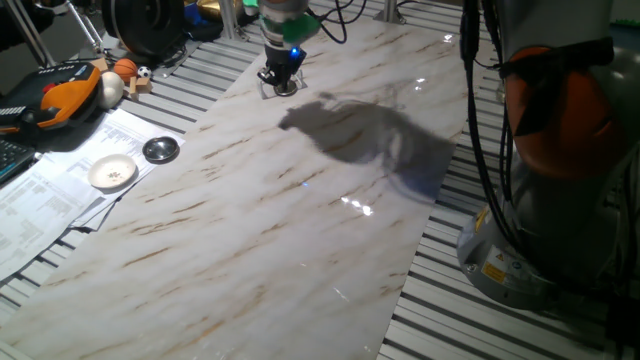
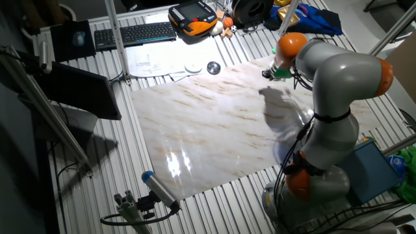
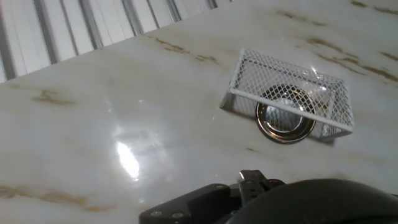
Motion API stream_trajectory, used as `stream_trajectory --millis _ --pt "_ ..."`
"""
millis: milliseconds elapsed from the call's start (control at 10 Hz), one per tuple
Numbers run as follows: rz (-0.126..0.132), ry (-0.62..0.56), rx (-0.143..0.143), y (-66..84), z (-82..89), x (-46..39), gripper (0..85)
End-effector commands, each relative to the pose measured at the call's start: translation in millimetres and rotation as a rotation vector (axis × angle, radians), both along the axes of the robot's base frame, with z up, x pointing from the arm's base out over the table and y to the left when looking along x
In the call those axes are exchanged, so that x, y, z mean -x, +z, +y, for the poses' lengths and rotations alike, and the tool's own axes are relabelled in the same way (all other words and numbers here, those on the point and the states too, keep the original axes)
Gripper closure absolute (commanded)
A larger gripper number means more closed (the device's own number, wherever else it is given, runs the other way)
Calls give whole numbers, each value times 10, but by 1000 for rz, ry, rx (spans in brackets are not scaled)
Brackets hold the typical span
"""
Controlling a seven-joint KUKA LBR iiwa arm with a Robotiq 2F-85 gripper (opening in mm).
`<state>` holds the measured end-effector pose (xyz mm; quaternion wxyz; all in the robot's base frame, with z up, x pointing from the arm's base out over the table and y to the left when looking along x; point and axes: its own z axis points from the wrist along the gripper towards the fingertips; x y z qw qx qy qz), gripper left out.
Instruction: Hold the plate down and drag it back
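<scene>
The plate (image 3: 286, 119) is a small round dark metallic disc with a shiny centre, lying on the marble tabletop (image 3: 124, 93). A white wire-mesh basket (image 3: 292, 78) covers its far half, and its near edge sticks out from the basket. In one fixed view the plate (image 1: 285, 89) is at the far edge of the marble, right under my gripper (image 1: 280, 77). In the other fixed view the gripper (image 2: 268, 73) hangs low at the far right of the marble. The hand view shows only dark hand parts (image 3: 249, 196) at the bottom, the closed fingertips among them. The gripper does not touch the plate.
A larger silver-rimmed disc (image 1: 160, 150) and a white shallow dish (image 1: 112, 172) lie on papers to the left, off the marble. An orange-and-black pendant (image 1: 60, 95) and small balls sit at the far left. The slatted table (image 1: 470, 300) surrounds the marble. The arm's base (image 1: 540, 220) stands at the right.
</scene>
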<state>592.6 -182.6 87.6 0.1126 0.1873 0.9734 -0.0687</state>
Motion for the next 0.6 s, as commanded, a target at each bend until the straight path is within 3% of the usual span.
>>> stream_trajectory --millis 0,300,500 --pt "12 -15 -1 1 -3 1 850" --pt "38 -51 5 1 -3 1 850" --pt "29 -52 29 1 -3 1 850"
